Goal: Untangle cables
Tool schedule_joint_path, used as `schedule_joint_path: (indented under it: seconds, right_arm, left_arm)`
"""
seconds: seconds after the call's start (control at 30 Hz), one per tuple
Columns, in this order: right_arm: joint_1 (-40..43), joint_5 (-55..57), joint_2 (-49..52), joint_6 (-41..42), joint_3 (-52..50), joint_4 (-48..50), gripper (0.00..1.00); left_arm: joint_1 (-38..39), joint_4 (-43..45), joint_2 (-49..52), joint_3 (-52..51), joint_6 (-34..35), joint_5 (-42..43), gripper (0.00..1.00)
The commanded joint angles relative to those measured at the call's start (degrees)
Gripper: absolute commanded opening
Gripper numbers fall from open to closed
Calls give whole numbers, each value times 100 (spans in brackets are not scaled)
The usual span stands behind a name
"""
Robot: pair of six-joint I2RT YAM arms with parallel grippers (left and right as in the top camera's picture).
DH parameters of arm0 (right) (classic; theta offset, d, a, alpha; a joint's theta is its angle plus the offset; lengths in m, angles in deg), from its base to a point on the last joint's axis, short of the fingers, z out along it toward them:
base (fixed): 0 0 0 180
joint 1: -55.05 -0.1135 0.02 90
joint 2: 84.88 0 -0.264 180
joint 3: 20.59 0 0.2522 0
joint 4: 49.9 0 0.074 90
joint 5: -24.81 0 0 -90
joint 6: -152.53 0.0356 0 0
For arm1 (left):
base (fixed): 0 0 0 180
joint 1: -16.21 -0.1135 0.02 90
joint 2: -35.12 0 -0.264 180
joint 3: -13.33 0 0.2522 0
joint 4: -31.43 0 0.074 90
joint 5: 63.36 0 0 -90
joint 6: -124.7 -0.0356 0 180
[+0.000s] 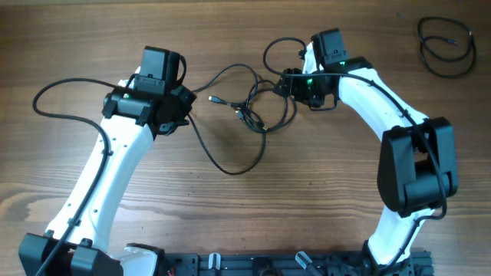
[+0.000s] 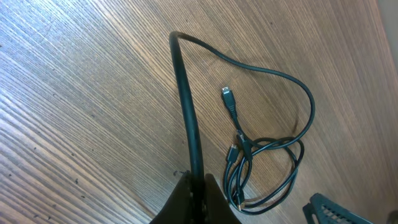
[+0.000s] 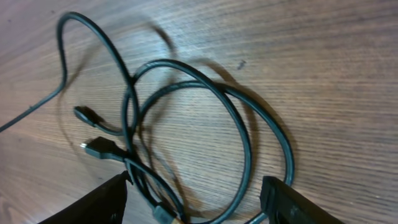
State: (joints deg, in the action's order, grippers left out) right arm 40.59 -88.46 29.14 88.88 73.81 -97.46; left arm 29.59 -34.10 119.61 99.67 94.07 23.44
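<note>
Far left first: the left gripper (image 1: 182, 106) sits over the brown wood-grain table (image 1: 307, 215) with its fingers (image 2: 180, 204) pressed together, pinching one strand of the thin black tangled cables (image 1: 249, 111). On its wrist cam that strand runs straight up from the pinch, bends sharply, sweeps off to the right and drops back down into the knot (image 2: 242, 149).

Just left of the knot a small plug end (image 1: 213, 98) lies loose on the wood, pointing away from the tangle. From above, the bundle sits mid-table between the two grippers, with one long loose loop (image 1: 230, 167) trailing toward the near edge.

Moving right, the right gripper (image 1: 282, 83) is right at the tangle's right side, fingers spread wide. Its wrist cam shows one finger (image 3: 93, 205) on each side of a pair of overlapping loops lying flat on the table, with two more small plugs (image 3: 99, 149) over by the left finger. It isn't pinching anything I can see, and I can't tell whether the right-hand finger touches the outer loop.

Way off in the far right corner, a separate coil of thin black cord (image 1: 447, 46) lies by itself, well apart from everything else.
</note>
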Motion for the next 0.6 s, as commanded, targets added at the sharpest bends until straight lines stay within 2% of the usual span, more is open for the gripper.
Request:
schedule_joint_path:
  seconds: [0.0,0.47,0.57]
  right_arm:
    - [-94,144,103,127,-74,81,71]
    - [-369,444,153,398,-76,295,70]
    - [-369,444,216,518,-76,299,70]
  left_arm:
    - [0,13,66,-42,-70,-94,4]
    - [0,177,70,-42,-79,-332,4]
    - [-7,422,70,-42,-400,-417,4]
